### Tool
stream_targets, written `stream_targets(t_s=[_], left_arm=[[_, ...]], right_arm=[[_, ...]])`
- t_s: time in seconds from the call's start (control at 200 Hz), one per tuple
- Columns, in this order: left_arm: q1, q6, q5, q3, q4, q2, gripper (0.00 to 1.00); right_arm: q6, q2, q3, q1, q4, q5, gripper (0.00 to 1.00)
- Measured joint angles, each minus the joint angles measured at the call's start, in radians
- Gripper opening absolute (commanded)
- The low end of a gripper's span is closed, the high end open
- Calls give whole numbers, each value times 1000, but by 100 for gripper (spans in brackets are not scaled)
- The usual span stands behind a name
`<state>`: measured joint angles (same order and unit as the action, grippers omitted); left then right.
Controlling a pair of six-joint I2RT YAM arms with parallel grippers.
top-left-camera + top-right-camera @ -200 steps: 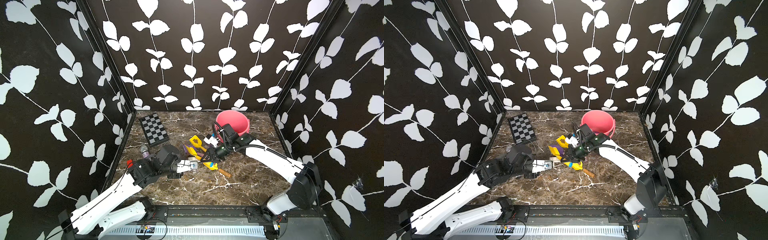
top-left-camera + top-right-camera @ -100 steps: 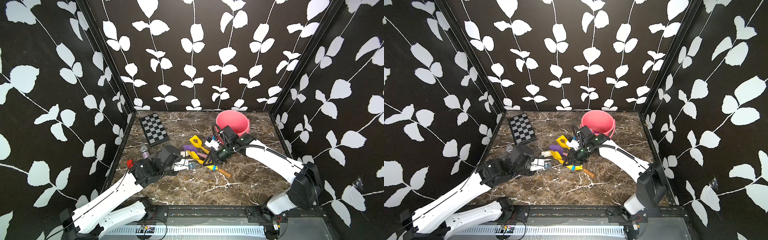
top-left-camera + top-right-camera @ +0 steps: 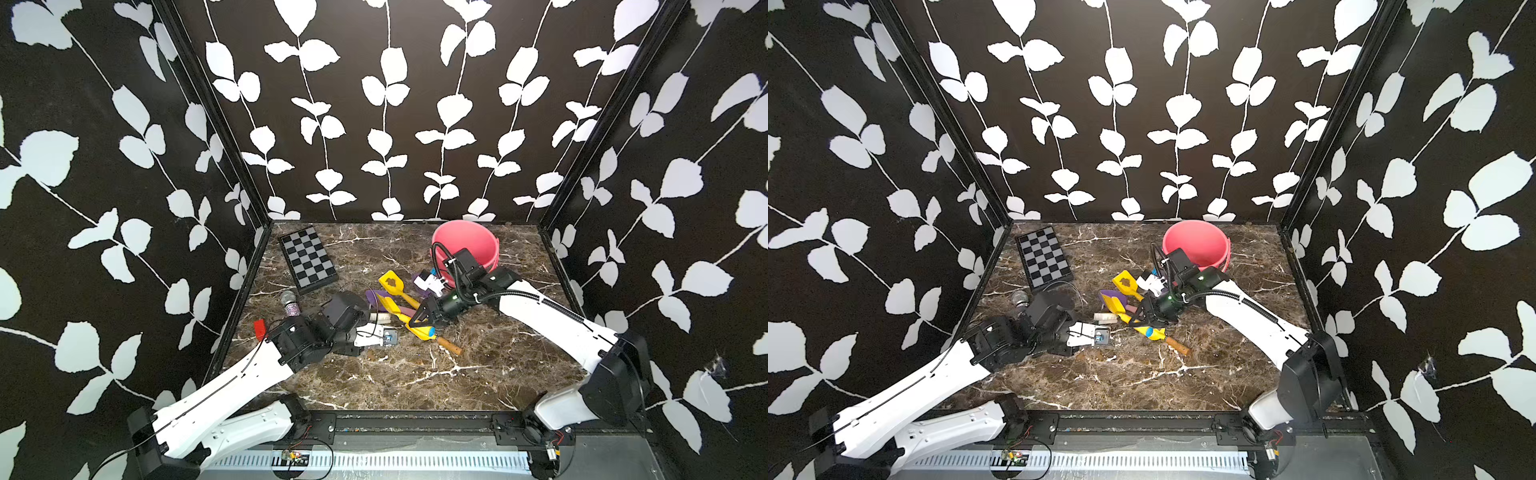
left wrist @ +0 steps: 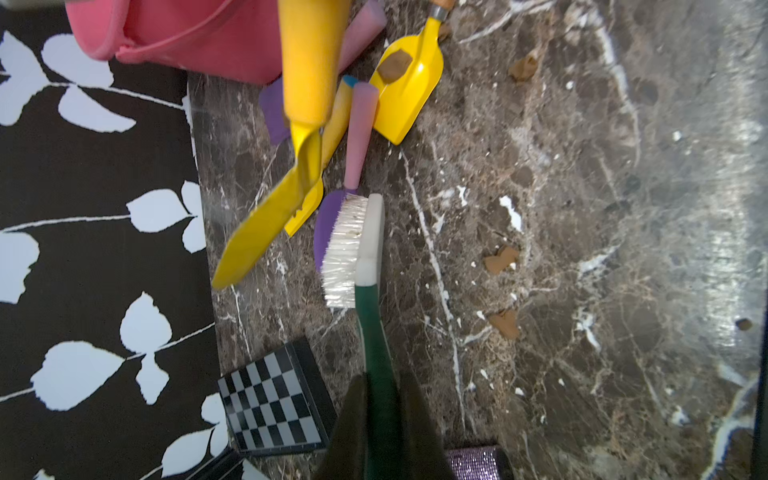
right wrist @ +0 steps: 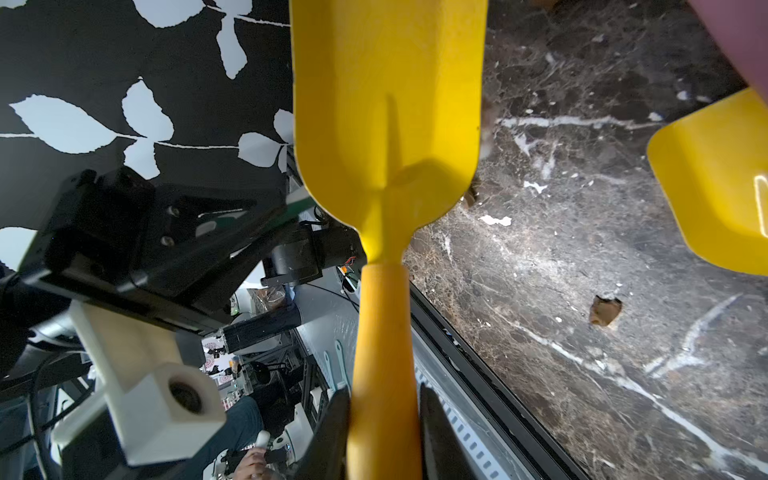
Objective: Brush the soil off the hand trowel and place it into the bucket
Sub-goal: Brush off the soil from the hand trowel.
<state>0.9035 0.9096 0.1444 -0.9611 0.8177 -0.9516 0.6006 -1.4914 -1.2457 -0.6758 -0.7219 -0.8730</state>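
My right gripper [image 5: 382,399] is shut on the yellow-orange handle of a yellow hand trowel [image 5: 386,104], held above the table. The blade face shown in the right wrist view carries no soil. The trowel's blade [image 3: 388,305] points toward my left gripper [image 4: 380,386], which is shut on the green handle of a white-bristled brush [image 4: 353,249]. The bristles face the blade [image 4: 266,224] with a small gap between. Brown soil clumps [image 4: 500,259] lie on the marble. The pink bucket [image 3: 465,245] stands upright behind my right gripper [image 3: 419,320].
Other tools lie between the arms: a yellow scoop [image 4: 409,95] with a soil clump on it, a purple trowel with a pink handle [image 4: 357,137], and a yellow trowel with a blue cap [image 3: 422,331]. A checkerboard [image 3: 307,264] and a glitter microphone [image 3: 289,301] are at the left.
The right gripper has shifted slightly to the right with the trowel. The left arm and brush have moved down a little and turned. Both grips are unchanged.
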Motion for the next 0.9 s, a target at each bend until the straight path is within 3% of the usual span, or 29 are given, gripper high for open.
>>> stream_targets(t_s=[0.145,0.425,0.65,0.75,0.9], left_arm=[[6,24,24,0,-34,-3,0],[2,82,180,36,-70,26,0],[-69,92,281,53,-82,23,0],[-81,49,288,50,-81,23,0],[-94,-111,235,3,-79,23,0]], right_arm=[[-11,-8,2,-3,-12,-1,0],[-48,-1,30,13,-38,-2,0],[-60,42,37,37,-71,-8,0],[-66,76,37,74,-76,-5,0],[-89,98,-23,142,-130,39,0]])
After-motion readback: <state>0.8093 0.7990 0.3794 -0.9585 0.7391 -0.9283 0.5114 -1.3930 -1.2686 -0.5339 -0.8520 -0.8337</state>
